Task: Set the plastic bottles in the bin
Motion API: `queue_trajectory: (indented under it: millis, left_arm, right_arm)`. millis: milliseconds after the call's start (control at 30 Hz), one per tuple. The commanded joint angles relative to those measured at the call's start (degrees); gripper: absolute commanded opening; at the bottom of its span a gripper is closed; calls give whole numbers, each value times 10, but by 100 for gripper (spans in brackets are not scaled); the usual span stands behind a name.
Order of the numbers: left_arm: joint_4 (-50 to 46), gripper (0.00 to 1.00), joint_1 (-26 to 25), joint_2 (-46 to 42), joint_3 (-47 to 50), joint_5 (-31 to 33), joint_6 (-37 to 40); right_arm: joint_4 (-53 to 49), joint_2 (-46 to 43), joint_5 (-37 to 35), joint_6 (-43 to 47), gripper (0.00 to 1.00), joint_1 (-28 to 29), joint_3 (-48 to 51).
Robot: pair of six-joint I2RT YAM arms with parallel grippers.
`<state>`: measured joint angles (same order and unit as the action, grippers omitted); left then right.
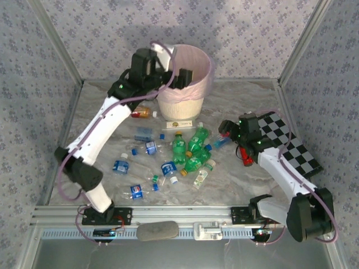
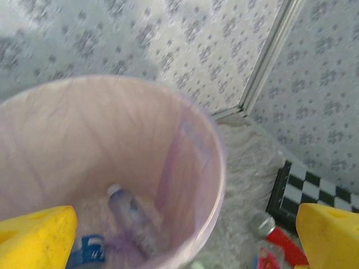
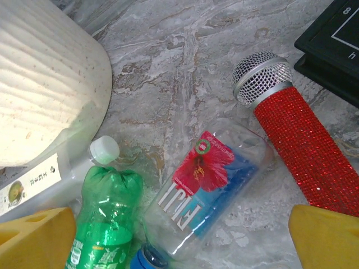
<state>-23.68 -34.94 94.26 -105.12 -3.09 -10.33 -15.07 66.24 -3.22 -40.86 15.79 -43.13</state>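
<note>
Left gripper: held over the rim of the bin, its yellow fingers spread wide, with nothing between them.
Step in hand: judged to be the release over the bin. It is best finished by lifting straight up, so that the pink liner is not snagged or pulled off the rim.
Bin: a round cream basket at the back of the table, with the translucent liner folded over its edge.
Inside the bin: a clear bottle is seen lying at the bottom, with something blue-labelled beside it.
Plastic bottles: most are scattered on the marble table in front of the bin. Small green ones are clustered together, clear blue-labelled ones lie to their left, and an orange-red one lies near the bin's base.
Right gripper: jaws set wide apart and empty, hovering above a crumpled clear bottle with a red flower label.
Advice for that pick: the fingers should be closed across the bottle's flattened body, and the green bottle touching it should be left undisturbed.
Hazard: a red glitter microphone lies just beside that bottle and should be kept out of the grasp.
</note>
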Motion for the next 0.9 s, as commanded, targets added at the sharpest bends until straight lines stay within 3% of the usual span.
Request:
queue_trajectory:
  millis: [0, 200, 400, 567, 867]
  left_arm:
    - [114, 100, 4, -60, 117, 59, -3]
    - [180, 100, 8, -163, 322, 161, -34]
    - [210, 100, 29, -234, 493, 218, -115]
    - [210, 100, 45, -272, 574, 235, -167]
    - [213, 100, 66, -317, 637, 289, -207]
  right_arm:
    - [-30, 35, -12, -53, 99, 3, -24]
    - [-5, 96, -18, -119, 99, 6, -19]
    - [9, 143, -35, -156, 99, 29, -37]
    - [9, 187, -37, -181, 99, 34, -65]
    - [-4, 241, -49, -210, 99, 33, -92]
